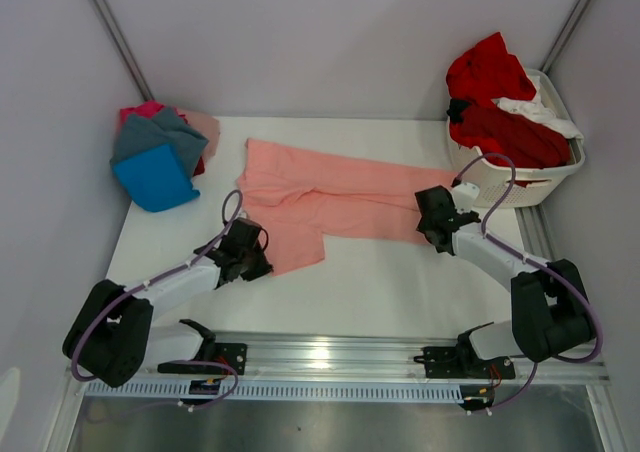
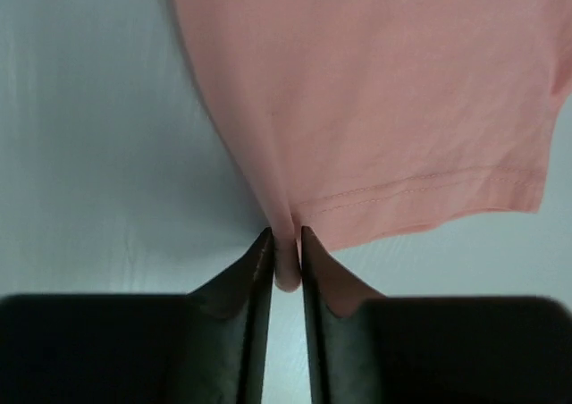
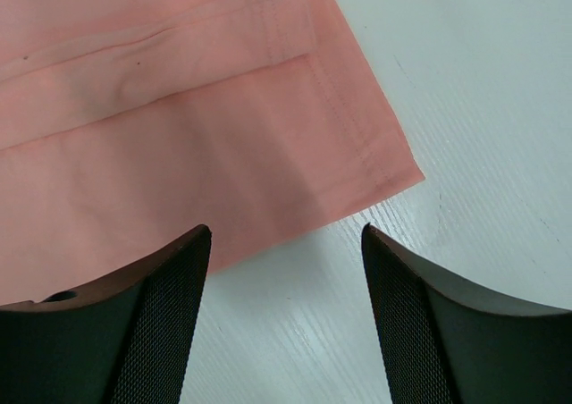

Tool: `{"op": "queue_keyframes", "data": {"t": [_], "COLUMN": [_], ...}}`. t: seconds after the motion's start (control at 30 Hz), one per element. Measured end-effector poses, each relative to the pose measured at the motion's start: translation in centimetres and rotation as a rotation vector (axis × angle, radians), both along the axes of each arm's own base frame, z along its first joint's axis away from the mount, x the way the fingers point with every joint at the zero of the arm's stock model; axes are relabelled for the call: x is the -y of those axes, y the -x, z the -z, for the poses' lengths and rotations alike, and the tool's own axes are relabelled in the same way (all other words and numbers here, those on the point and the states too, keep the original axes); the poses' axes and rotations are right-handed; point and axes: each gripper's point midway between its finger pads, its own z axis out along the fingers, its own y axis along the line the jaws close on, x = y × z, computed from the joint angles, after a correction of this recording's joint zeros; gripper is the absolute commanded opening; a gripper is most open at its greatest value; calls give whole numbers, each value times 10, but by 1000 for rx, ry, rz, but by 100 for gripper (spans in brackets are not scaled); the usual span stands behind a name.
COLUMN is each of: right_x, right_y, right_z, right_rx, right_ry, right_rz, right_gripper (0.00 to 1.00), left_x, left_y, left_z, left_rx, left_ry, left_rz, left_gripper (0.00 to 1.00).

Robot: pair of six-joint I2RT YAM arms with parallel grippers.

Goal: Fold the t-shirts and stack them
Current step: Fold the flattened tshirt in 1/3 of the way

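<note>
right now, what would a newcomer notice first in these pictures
The pink shirt spread across the middle, with the left gripper pinching its near edge and the right gripper open above its other end. Then the white basket heaped with red clothes, far right, and the pile of shirts far left.

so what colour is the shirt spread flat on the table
The t-shirt is salmon pink, best seen in the top external view.

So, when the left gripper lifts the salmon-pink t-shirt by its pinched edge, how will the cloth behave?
Probably floppy: the salmon-pink t-shirt lies flat with soft wrinkles, so it should drape from the left gripper. Likely light, as the cloth bunches into a small fold between the jaws. It may slide across the smooth table rather than snag.
</note>
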Motion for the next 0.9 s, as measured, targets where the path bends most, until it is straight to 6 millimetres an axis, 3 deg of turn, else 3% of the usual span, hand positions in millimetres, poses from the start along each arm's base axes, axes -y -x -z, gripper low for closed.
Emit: {"op": "queue_keyframes", "data": {"t": [0.03, 0.3, 0.47, 0.67, 0.9], "right_x": [1, 11, 13, 18, 20], "right_y": [0, 2, 6, 21, 36], "right_z": [0, -1, 2, 16, 27], "right_rx": [0, 8, 5, -44, -89], "right_ry": [-2, -4, -12, -3, -3], "right_rz": [5, 64, 88, 99, 98], "right_gripper": [72, 73, 72, 73, 72], "left_x": [0, -6, -19, -43, -85], "left_y": [3, 17, 28, 32, 30], "left_z": [2, -1, -24, -51, -57], "left_rx": [-10, -42, 5, 74, 72], "left_ry": [1, -14, -22, -66, -108], "left_rz": [0, 10, -10, -82, -259], "left_gripper": [1, 0, 0, 0, 1]}}
